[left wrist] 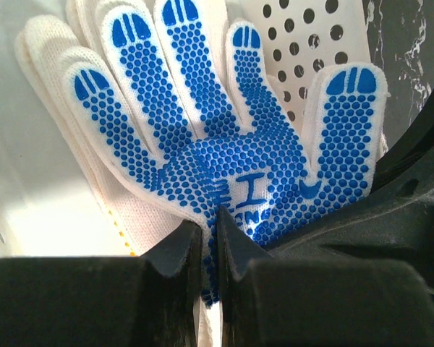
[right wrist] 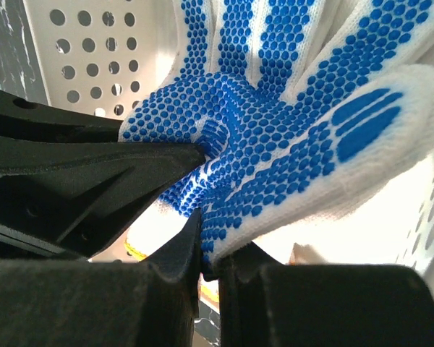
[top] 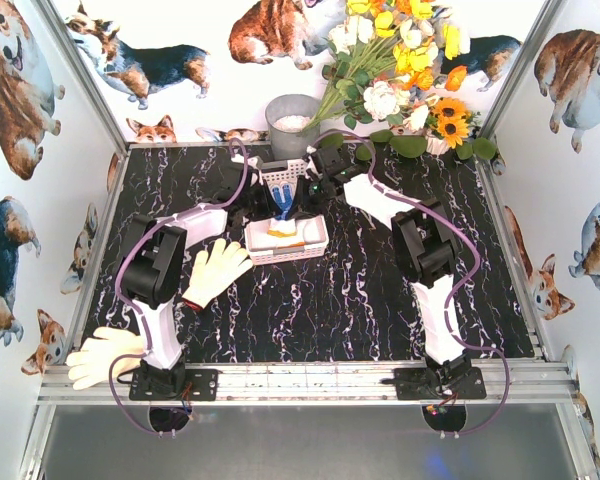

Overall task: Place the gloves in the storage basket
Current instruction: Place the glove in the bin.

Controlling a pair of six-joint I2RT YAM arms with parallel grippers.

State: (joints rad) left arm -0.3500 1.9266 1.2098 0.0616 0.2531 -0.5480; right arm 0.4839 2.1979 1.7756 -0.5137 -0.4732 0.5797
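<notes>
Release looks best delayed until the blue-dotted glove [top: 283,207] sinks lower into the storage basket [top: 322,243] at mid-frame; left jaws and right jaws are both pinched nearly shut on its palm. Limp white knit, fingers splayed; another glove [top: 216,270] lies on the surface [top: 380,300] lower left.

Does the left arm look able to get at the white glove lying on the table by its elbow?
Probably not yet: its end effector is shut on the blue-dotted glove at the basket. Once freed, likely yes; the white glove lies uncovered, close by.
</notes>
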